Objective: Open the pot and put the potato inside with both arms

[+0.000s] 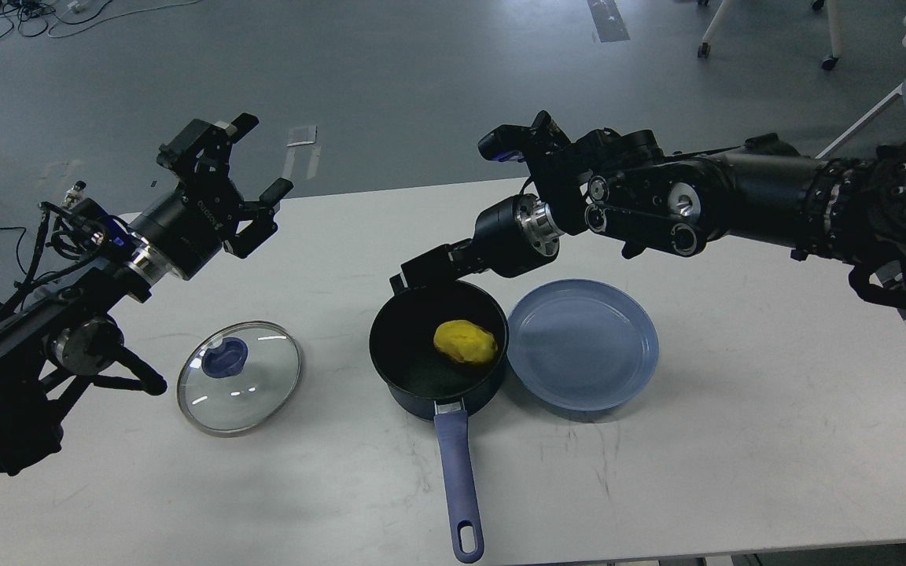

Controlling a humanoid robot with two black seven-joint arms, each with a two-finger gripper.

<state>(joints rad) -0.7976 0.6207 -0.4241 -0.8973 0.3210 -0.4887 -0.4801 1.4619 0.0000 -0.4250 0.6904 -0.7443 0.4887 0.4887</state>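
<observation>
The small yellow lumpy potato (465, 341) lay inside the open dark navy saucepan (421, 389) at frame centre, its glass lid (239, 377) set lower left. The left gripper (242, 177) stood spread and empty at upper left; the right gripper (421, 271), at the pan's far rim, could not be read. Both steps appeared complete; only arm withdrawal seemed outstanding.

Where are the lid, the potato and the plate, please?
lid (239, 377), head view, on the glass beside the knob.
potato (465, 342), head view, on its middle.
plate (583, 346), head view, on its bare floor.

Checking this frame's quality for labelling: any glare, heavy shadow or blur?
Head view: sharp throughout; small white glints on the glass lid; soft shadows beside the pot and blue plate; the potato reads clearly against the black interior; the right gripper is dark, fingers indistinct.
</observation>
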